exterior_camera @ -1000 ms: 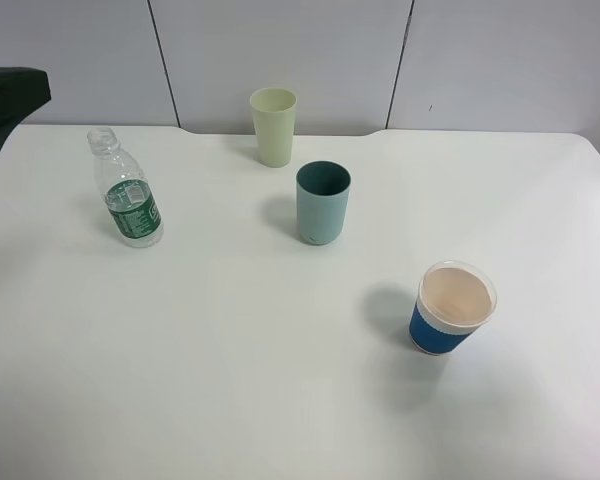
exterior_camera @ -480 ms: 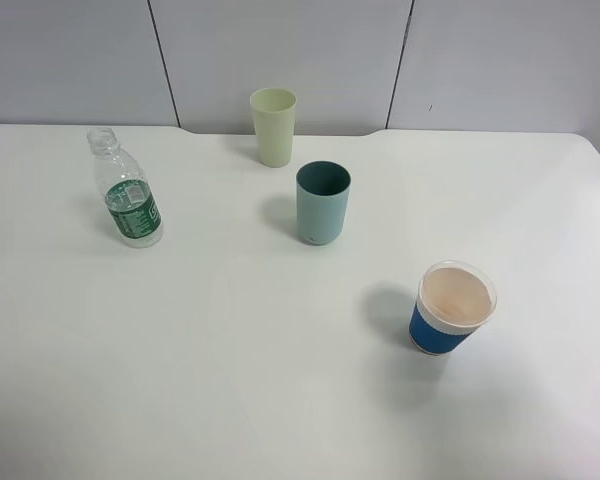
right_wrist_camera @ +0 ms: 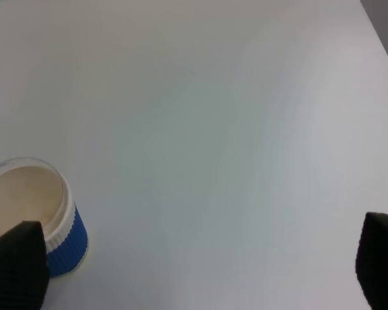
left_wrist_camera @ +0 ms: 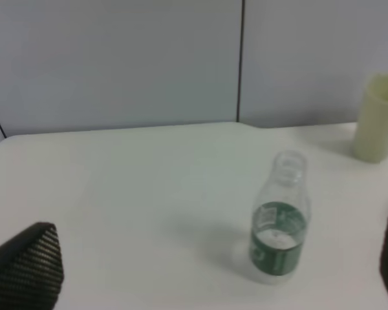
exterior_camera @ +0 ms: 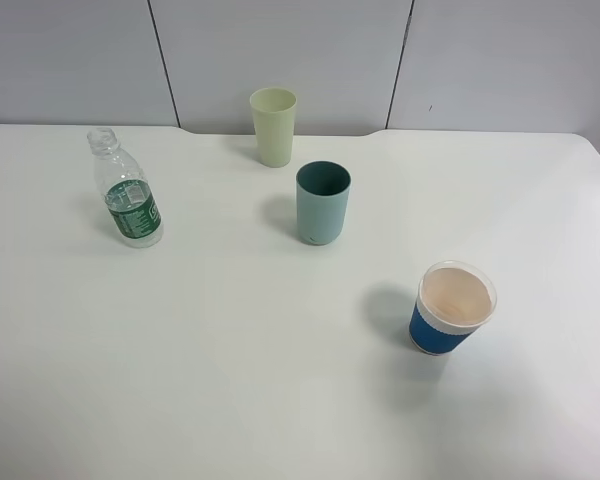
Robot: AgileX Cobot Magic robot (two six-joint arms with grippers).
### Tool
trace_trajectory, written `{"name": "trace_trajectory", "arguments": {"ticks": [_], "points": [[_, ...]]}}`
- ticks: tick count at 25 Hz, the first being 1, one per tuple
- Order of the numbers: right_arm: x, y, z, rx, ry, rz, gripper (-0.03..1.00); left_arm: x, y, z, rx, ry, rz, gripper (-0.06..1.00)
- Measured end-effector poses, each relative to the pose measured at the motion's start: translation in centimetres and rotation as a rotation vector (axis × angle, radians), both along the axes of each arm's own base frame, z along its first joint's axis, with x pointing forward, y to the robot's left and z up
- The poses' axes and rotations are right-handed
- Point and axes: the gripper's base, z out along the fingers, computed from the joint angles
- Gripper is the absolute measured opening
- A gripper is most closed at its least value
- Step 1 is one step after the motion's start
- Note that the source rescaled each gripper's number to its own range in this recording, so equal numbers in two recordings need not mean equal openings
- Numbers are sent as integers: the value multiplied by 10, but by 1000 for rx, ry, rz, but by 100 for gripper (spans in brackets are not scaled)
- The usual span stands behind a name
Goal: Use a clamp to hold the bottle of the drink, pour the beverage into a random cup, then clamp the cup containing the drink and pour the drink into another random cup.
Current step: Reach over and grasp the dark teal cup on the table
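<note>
Left fingers [left_wrist_camera: 26, 271]: spread wide, with the black ribbed tips at opposite edges of the left wrist view and clear of every object. The small clear plastic bottle [exterior_camera: 128, 190], uncapped with a green-and-white label, stands upright on the white surface [exterior_camera: 230, 350]. It is ahead of these fingers and well apart from them, lying nearer one tip than the other. The level of liquid inside it cannot be told.

Right fingers [right_wrist_camera: 13, 265]: also spread wide, gripping nothing. The blue paper cup [exterior_camera: 452, 310], white-rimmed and upright, sits well apart from both tips. One tip overlaps the cup in the right wrist view, but they do not touch.

The teal plastic tumbler [exterior_camera: 323, 205] stands upright near the middle of the surface, far beyond both sets of fingers. Its inside is dark, so its contents cannot be told. The pale yellow-green plastic tumbler [exterior_camera: 273, 127] stands upright near it, toward the grey wall panels [exterior_camera: 280, 50], and the two do not touch. It lies farther ahead of the left fingers than the bottle does.
</note>
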Motion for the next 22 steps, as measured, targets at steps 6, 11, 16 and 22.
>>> {"name": "trace_trajectory", "arguments": {"ticks": [6, 11, 16, 22], "points": [[0, 0, 0, 0, 0, 0, 83, -48, -6, 26, -23, -109, -20, 100], [0, 0, 0, 0, 0, 0, 83, -74, -7, 20, -41, -85, -14, 100], [0, 0, 0, 0, 0, 0, 83, -95, -3, 7, -11, -39, 37, 100], [0, 0, 0, 0, 0, 0, 83, -103, -1, -15, -4, 163, 63, 100]]}}
